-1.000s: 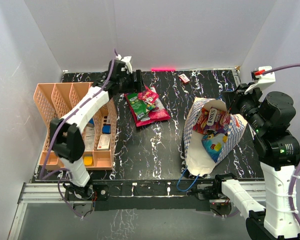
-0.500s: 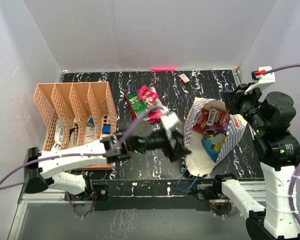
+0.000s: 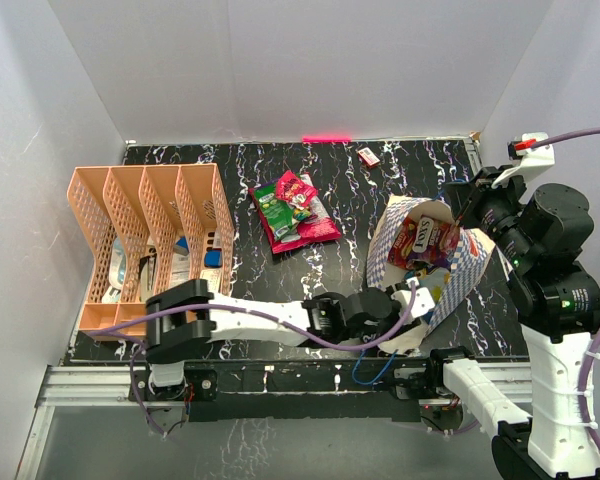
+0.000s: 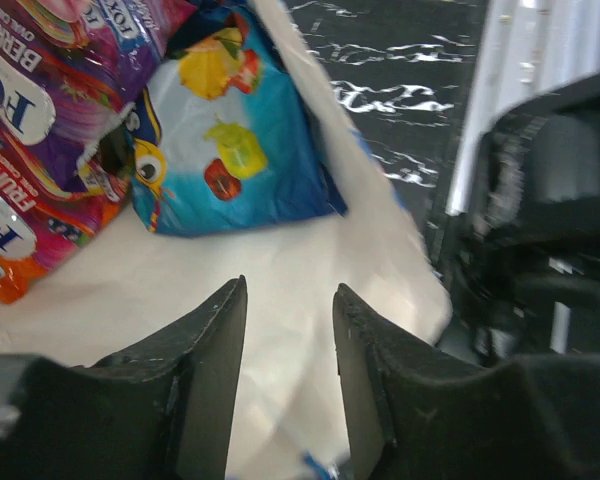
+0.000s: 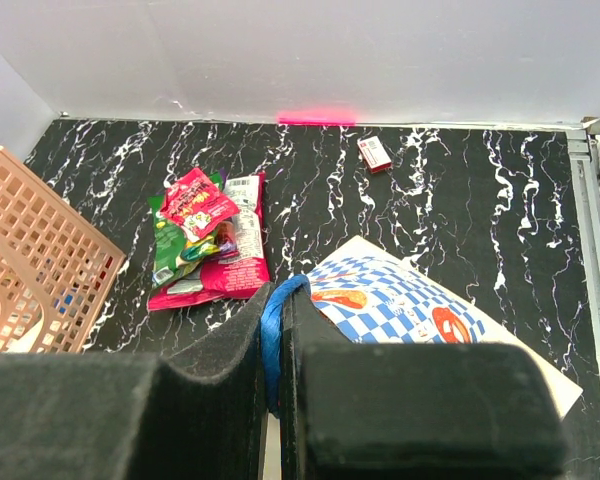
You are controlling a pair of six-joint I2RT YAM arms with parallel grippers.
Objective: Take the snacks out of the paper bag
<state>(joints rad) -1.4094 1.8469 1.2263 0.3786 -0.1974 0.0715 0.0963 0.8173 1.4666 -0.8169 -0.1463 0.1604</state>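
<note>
Two black fingers of my left gripper stood a narrow gap apart with nothing between them, at the bottom of the wrist frame, over the white inside of the bag. Just beyond the tips lay a blue packet. To its left, in the upper left of that frame, purple packets overlapped an orange one.

Seen from above, my left arm lay stretched across the bottom of the frame. Its gripper was at the bag's near end, low and right of centre, and the packets sat deeper in the bag. A loop of blue cord trailed from the bag toward the bottom edge of the table.

My right gripper was closed, its two pads pressed together on the other cord of the bag. That cord ran up between the pads, low in the centre of the right wrist frame. The bag's blue-and-white chequered outside, with its orange marks, showed just to the right of it.

Farther off, near the middle of the overhead frame, more snacks lay in a small heap on the table, red, green and pink, well apart from the bag. An organizer stood at the left edge. A box, red and white, lay alone by the back wall.
</note>
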